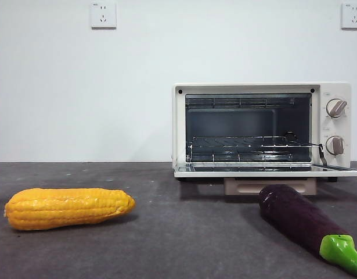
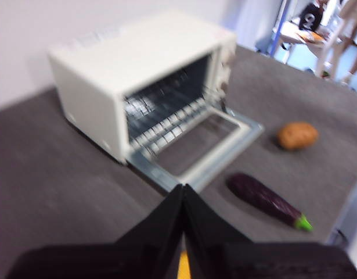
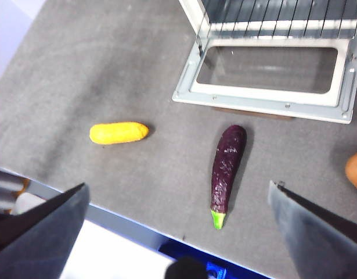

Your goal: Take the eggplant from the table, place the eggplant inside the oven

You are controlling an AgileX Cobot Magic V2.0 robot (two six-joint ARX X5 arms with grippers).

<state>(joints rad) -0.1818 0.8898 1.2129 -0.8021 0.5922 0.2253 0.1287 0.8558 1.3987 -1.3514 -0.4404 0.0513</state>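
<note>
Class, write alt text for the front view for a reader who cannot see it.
A dark purple eggplant lies on the grey table before a cream toaster oven, whose door hangs open. A yellow corn cob lies apart, away from the oven. No gripper shows.

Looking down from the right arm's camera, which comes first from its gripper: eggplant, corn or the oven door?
1. Eggplant, lying between the open right gripper and the oven.
2. Corn, off to one side.
3. Oven door, folded open, farthest.

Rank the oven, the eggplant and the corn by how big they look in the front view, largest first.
1. The oven, though it stands farthest back.
2 and 3. The corn and the eggplant look alike in size; the eggplant runs toward the camera and off the frame's edge, so ranking them is unsure.
</note>
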